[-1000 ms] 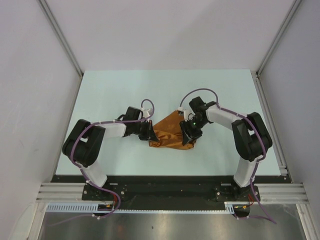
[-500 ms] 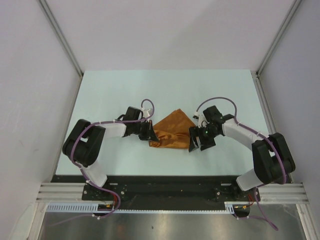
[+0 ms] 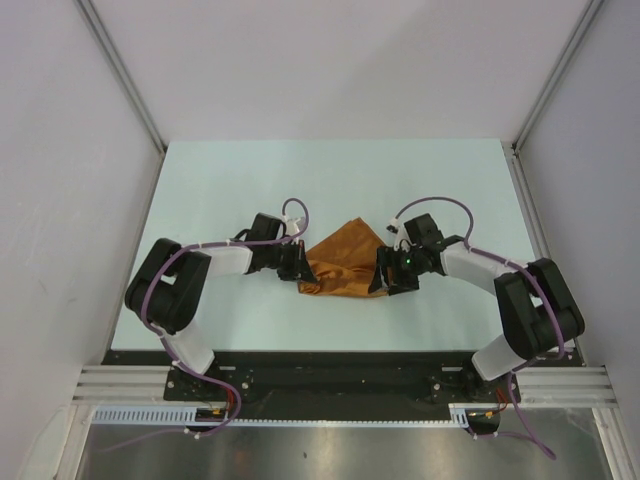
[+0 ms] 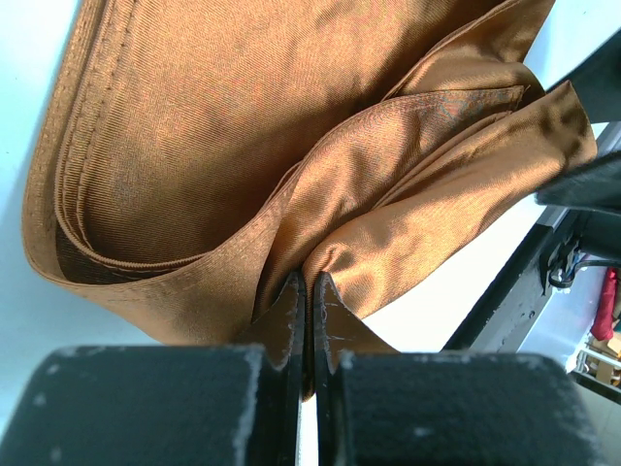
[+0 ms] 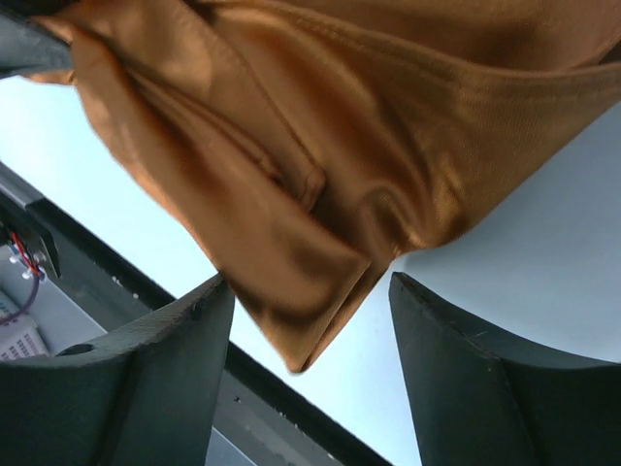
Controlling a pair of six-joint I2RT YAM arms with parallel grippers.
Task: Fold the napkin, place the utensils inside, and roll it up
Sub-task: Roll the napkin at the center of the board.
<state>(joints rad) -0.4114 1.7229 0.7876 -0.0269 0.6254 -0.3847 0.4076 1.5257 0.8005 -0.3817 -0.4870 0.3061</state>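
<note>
Lying bunched in a rough triangle mid-table, the rust-orange, slightly shiny cloth napkin [image 3: 345, 262] looks folded over but rumpled and not yet rolled (no spoon shows in any view; it may be hidden in the folds). The left gripper [image 4: 309, 320] is clamped on the napkin's left edge. The right gripper [image 5: 310, 283] stands wide around the opposite corner, above the pale blue-green table [image 3: 250, 180].

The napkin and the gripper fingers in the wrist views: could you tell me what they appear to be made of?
The napkin looks like woven cloth with a satin-like sheen: fine ribbed weave, glossy highlights on the folds, a stitched hem. The fingers look like matte black plastic, slightly grainy, though coated metal cannot be excluded.
</note>
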